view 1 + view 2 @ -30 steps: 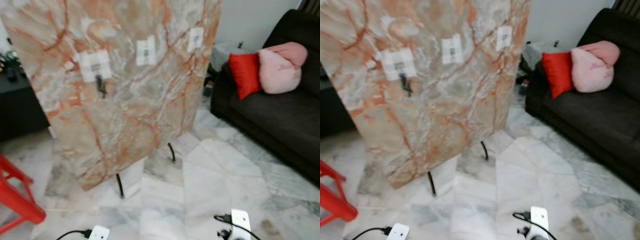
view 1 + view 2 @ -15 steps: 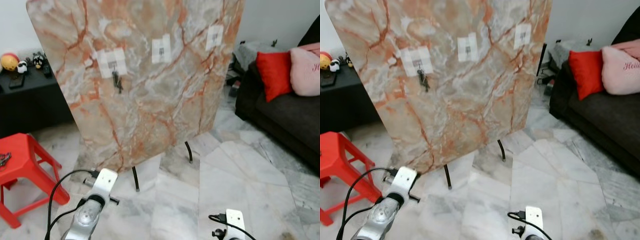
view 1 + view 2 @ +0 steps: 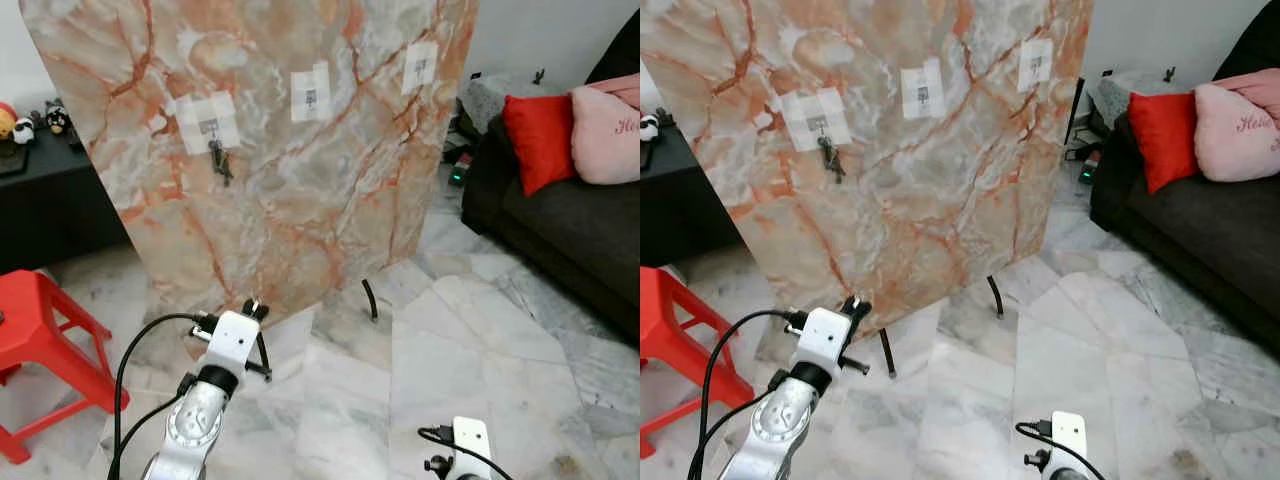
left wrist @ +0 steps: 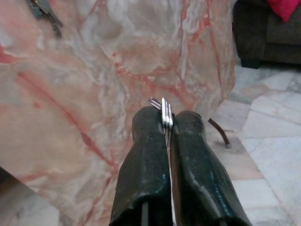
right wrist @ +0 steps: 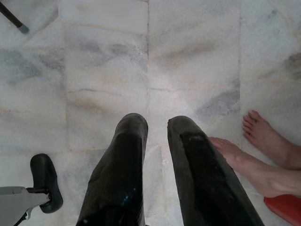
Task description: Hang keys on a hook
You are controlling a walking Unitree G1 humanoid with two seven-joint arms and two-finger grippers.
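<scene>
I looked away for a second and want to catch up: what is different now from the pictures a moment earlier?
The left arm has come up from the bottom edge toward the marble board. Its tool is shut on a set of keys. The camera itself swung about, so the shift of the board and sofa is no move of theirs. Unchanged: the other keys hang on the leftmost hook, and the right tool hangs open over the floor.
</scene>
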